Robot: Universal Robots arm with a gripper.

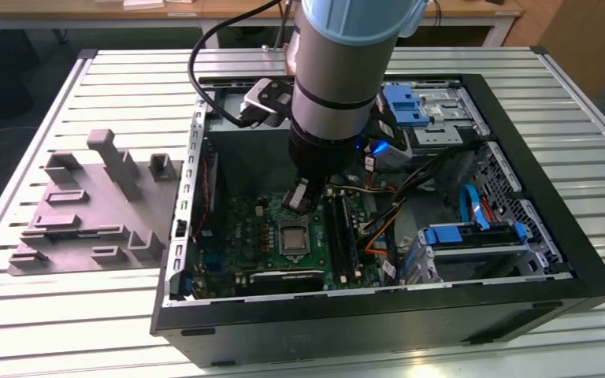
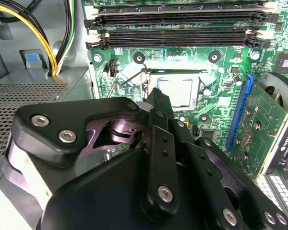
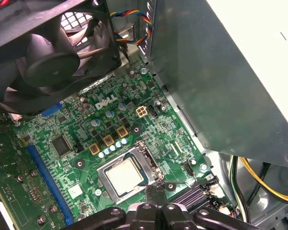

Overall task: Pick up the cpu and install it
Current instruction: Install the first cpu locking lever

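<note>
Exterior view, open computer case [image 1: 554, 260] on slatted table [image 1: 72, 315], green motherboard [image 1: 250, 228] inside, claw [image 1: 298, 198] with fingers together, empty, just above the socket [image 1: 291, 239], chip [image 3: 125, 175] seated there.

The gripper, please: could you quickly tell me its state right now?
Gripper: fingers together, apparently shut, holding nothing visible, poised just above the motherboard beside the socket, where the cpu already lies.
</note>
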